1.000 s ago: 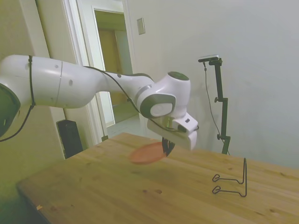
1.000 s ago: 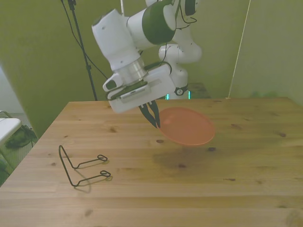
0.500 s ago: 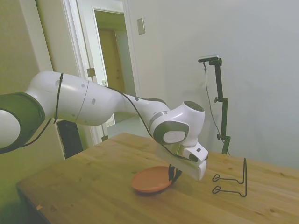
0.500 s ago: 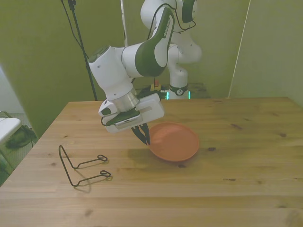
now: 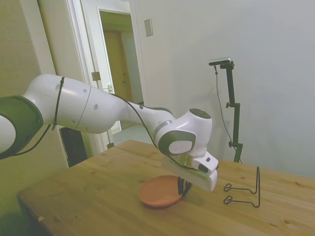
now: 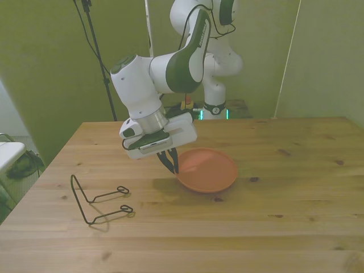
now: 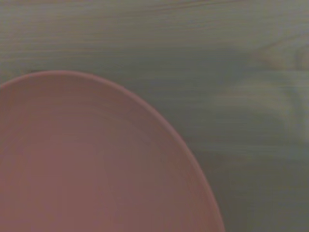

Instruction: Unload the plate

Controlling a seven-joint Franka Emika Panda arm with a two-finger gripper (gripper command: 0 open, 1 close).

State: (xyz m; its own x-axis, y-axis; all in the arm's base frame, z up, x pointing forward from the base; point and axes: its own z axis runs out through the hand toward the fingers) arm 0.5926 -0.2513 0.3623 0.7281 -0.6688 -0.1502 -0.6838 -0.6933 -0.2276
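The pale wooden table [image 6: 296, 193] spreads beneath the claw. The white Franka arm's two-finger claw [image 6: 170, 163] [image 5: 183, 187] points down at the near rim of the round, shallow salmon-orange plate [image 6: 207, 170] [image 5: 160, 192] [image 7: 87, 164], which lies flat on the table; whether the dark fingers [image 6: 173, 162] clench that rim or have released it, I cannot tell. A thin black wire stand [image 6: 94, 200] [image 5: 244, 190] sits well apart from the claw, toward the front view's left.

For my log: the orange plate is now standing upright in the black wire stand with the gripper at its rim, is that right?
Not quite. The front view shows the plate lying flat on the table, well apart from the empty wire stand. The gripper is at its rim, as you say.
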